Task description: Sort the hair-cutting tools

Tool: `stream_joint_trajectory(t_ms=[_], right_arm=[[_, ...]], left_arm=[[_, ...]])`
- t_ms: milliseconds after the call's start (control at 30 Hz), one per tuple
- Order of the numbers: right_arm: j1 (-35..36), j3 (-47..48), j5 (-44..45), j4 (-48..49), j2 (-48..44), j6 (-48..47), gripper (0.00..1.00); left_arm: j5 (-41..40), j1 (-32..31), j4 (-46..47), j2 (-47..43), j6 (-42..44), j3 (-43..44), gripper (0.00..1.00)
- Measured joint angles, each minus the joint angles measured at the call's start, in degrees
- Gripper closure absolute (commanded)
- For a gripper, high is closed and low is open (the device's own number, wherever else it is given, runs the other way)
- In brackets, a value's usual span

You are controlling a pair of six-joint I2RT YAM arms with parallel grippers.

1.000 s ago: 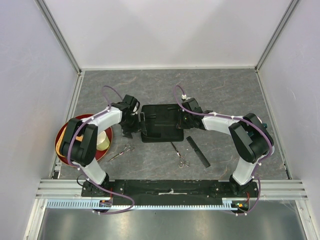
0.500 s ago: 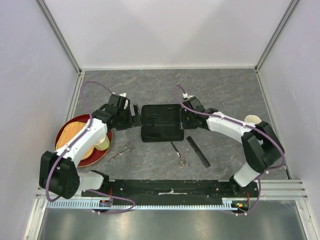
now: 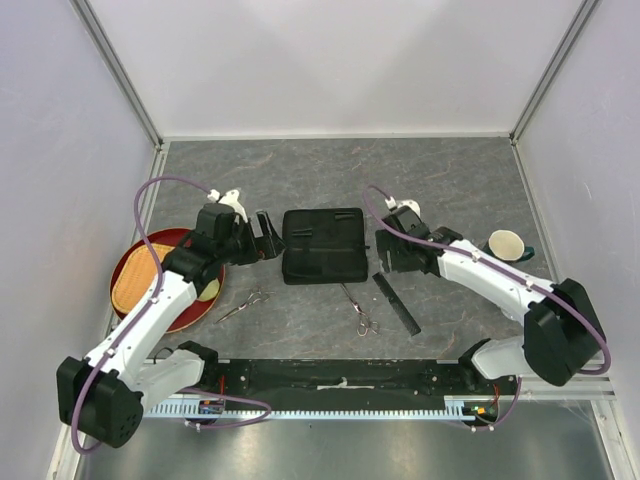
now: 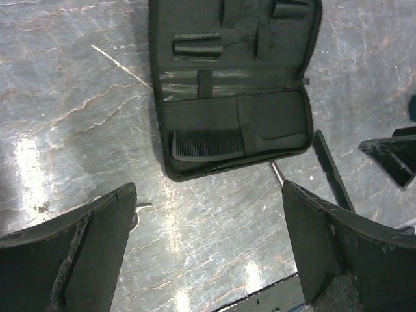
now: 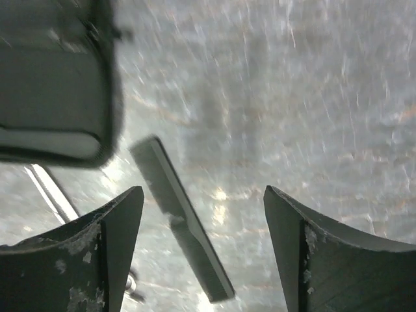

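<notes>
Top: case [image 3: 322, 245] at centre. Left gripper [image 3: 266, 236] is spread off its left edge, right gripper [image 3: 386, 258] off its right. Scissors [image 3: 245, 303] lie lower left, second scissors [image 3: 360, 312] and straight comb [image 3: 397, 304] below. Grey table [image 3: 440, 180] runs up to white walls. Left wrist: tapered comb [image 4: 214, 143] in case. Right wrist: jaws apart, blurred.

Left pincer [image 3: 264, 230] and right pincer [image 3: 388, 262] now back off the case [image 3: 322, 245], both wide apart, the right newly so.

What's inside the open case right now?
One black comb lies in one half of the case. The other half shows only empty-looking loops and pockets. Anything tucked inside the pockets is hidden.
</notes>
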Motion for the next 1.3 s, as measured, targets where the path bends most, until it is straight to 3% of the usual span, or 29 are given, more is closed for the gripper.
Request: stream_joint_trajectory(t_ms=[133, 267, 400, 833, 1000, 1300], right_arm=[[0.0, -5.07, -1.57, -2.95, -2.54, 0.02, 0.02], [0.0, -8.81, -3.61, -5.55, -5.73, 0.11, 0.02], [0.0, -8.98, -5.53, -5.88, -6.25, 1.31, 0.18], [0.61, -14.91, -11.06, -4.39, -1.9, 7.76, 0.22], [2.12, -14.97, -10.38, -4.2, -1.53, 8.37, 0.36], [2.62, -15.3, -7.56, -4.09, -1.75, 13.97, 0.48]], left_arm=[[2.6, 0.0, 1.57, 0.57, 0.07, -0.94, 0.0], [7.04, 0.0, 4.07, -0.02, 0.04, -4.09, 0.0], [9.2, -0.02, 4.55, -1.27, 0.04, -5.11, 0.0], [14.73, -0.02, 8.52, -3.41, 0.04, -5.84, 0.0], [15.39, -0.02, 9.27, -3.63, 0.02, -6.27, 0.0], [15.52, -0.02, 9.57, -3.41, 0.02, -6.56, 0.0]])
